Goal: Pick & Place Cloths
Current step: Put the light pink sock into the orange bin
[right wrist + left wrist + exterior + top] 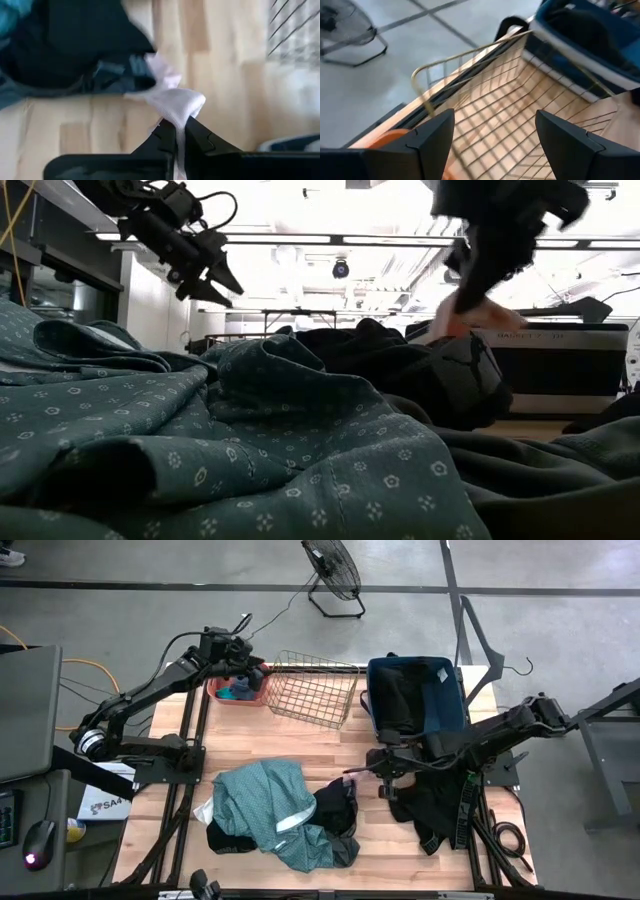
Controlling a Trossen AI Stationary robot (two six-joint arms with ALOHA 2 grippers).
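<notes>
A large teal patterned cloth point(262, 802) lies heaped on the table's near middle, with black cloths point(338, 808) under and beside it. Another black cloth point(437, 802) lies near the right arm's base. My right gripper point(358, 770) hovers by the heap's right edge, shut on a small pale white-pink cloth point(170, 97), which also shows in the low view point(465, 318). My left gripper point(492, 137) is open and empty. It hangs in the air between the coral tub point(238, 690), which holds small teal pieces, and the wire basket point(315, 690). My right gripper pinches a bunched end of the pale cloth point(179, 117) between its two fingertips. The cloth runs on from the fingers toward the black garment point(75, 45). In the low view it hangs just below the gripper, over the black heap point(440, 375).
A dark blue bin point(452, 700) with a black cloth inside stands at the far right of the table. The wire basket sits between it and the coral tub. Bare wood point(330, 745) lies between the containers and the heap. A fan point(332, 570) stands on the floor beyond.
</notes>
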